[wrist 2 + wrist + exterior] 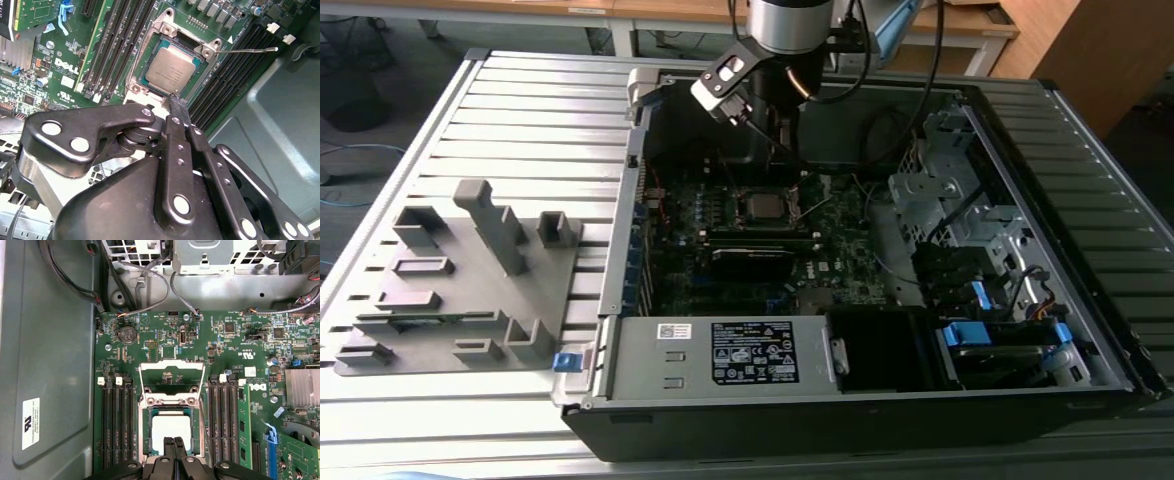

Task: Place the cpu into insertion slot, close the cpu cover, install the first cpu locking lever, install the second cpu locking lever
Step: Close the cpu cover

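I am holding my end effector (176, 101), fingers pressed together and empty, just beside the cpu (170, 71) lying in its socket, with the cpu cover (172, 365) standing open. A sideways brush could unseat the cpu.

One edge of the cpu (162, 429), perhaps a corner too, behind the hand (175, 441).

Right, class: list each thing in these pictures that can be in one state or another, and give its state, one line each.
cpu: lying in its socket, top uncovered.
cpu cover: open, swung up off the socket.
locking lever: released, sticking out over the memory slots.
gripper: shut, tips together at the cpu's edge.
computer case: side open, motherboard exposed.
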